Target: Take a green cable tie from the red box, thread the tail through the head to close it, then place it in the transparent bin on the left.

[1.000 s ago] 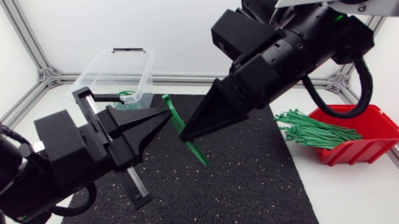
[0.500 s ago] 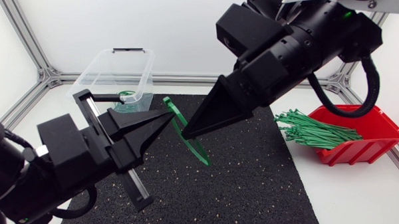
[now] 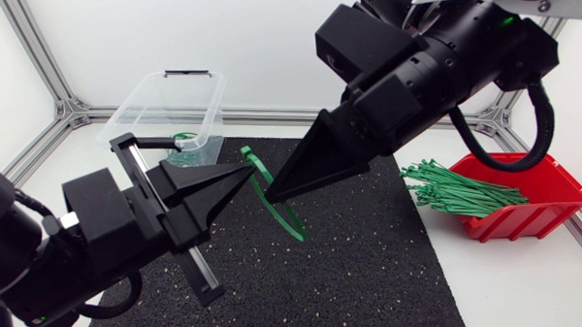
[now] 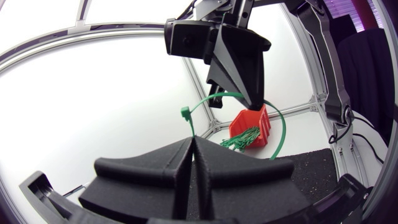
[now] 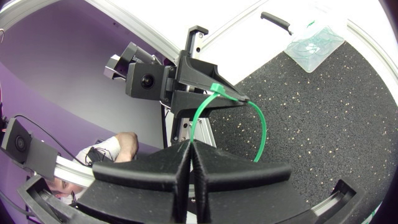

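Note:
A green cable tie (image 3: 287, 220) hangs in the air over the black mat, gripped by both arms. My left gripper (image 3: 247, 170) is shut on it just below its head (image 4: 185, 112). My right gripper (image 3: 272, 195) is shut on the strap further along, and the tail runs from it up into the head. In the right wrist view the tie (image 5: 196, 118) bows from my right gripper (image 5: 189, 144) to the left gripper (image 5: 239, 98). The loop is closed. The red box (image 3: 547, 192) with a bundle of green ties (image 3: 455, 189) stands at the right. The transparent bin (image 3: 167, 106) is at the back left.
The bin holds a green tie (image 3: 185, 140). A black speckled mat (image 3: 365, 273) covers the table's middle. Aluminium frame rails (image 3: 40, 135) run along the table's back and sides.
The right arm has shifted slightly up and right. The tie, nearly straight before, now bows between the two grippers. Both stay shut on it.

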Controlling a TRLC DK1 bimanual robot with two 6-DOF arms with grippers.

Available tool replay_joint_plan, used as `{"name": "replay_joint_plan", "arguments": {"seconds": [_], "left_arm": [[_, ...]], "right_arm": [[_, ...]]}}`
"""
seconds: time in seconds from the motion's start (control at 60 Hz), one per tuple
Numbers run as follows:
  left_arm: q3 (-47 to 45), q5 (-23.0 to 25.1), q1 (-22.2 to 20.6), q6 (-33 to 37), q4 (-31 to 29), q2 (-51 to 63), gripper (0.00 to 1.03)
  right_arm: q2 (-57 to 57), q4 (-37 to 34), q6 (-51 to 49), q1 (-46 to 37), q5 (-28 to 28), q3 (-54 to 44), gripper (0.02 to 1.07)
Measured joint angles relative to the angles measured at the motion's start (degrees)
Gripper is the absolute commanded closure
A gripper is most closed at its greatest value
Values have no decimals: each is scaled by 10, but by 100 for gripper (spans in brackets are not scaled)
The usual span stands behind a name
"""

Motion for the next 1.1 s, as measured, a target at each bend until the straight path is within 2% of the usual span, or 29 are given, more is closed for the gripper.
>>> {"name": "replay_joint_plan", "arguments": {"seconds": [0.133, 1.1], "left_arm": [[0, 0, 15, 0, 0, -1, 100], [1, 0, 16, 0, -8, -26, 100]], "right_arm": [[0, 2, 0, 0, 0, -2, 102], [15, 2, -10, 27, 0, -17, 102]]}}
